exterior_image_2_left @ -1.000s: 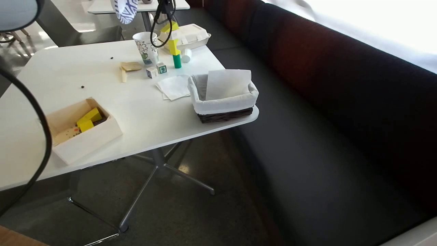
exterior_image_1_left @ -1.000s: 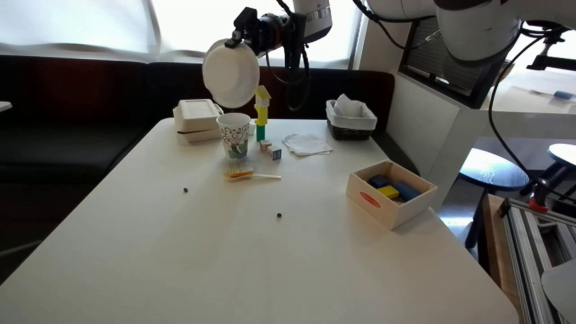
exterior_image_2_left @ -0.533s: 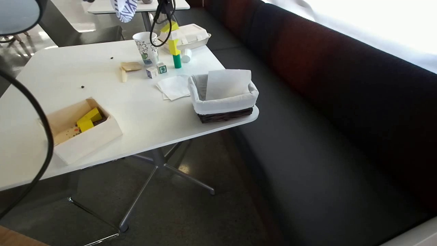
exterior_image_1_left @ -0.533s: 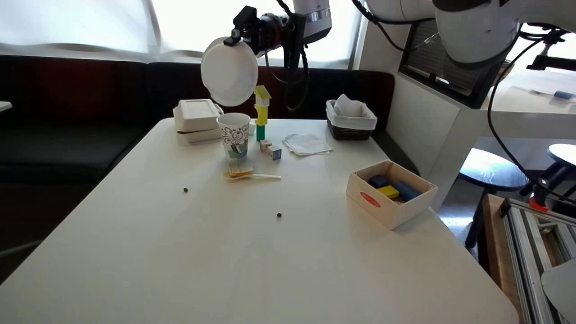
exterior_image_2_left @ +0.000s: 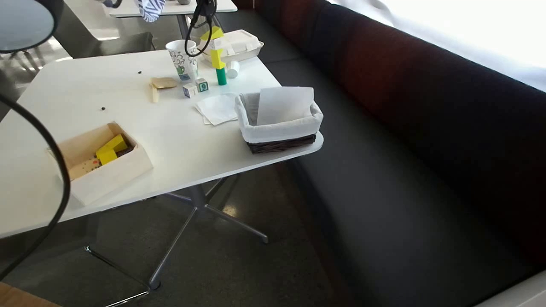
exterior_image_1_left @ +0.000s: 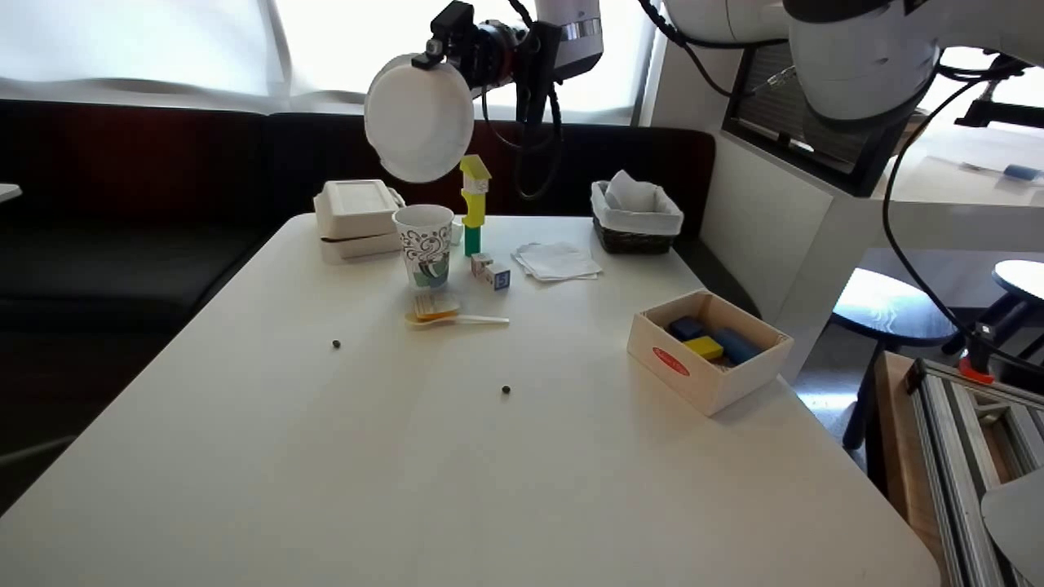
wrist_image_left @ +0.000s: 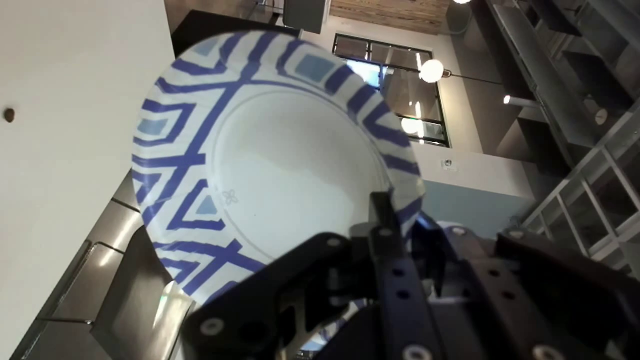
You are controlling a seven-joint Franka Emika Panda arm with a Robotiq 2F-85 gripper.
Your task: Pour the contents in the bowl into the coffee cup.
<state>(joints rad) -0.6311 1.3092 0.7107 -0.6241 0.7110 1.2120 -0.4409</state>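
Fingers [wrist_image_left: 382, 210] are pinched together on the rim of the bowl [wrist_image_left: 295, 160], probably so the rest is left free for pouring. Bowl is tipped steeply, held higher than the coffee cup [exterior_image_1_left: 424, 249]; no bits made out inside. Cup is stood upright, presumably for catching; its bottom is hidden. Swirl print, no readable brand. Possible 9 seen on a toy block [exterior_image_2_left: 202, 85]. One dark bit [exterior_image_1_left: 336, 344] and another dark bit [exterior_image_1_left: 506, 390] are seen on the table [exterior_image_1_left: 408, 473], likely strays. Red label [exterior_image_1_left: 670, 362] on the wooden box [exterior_image_1_left: 746, 379] can't be read.
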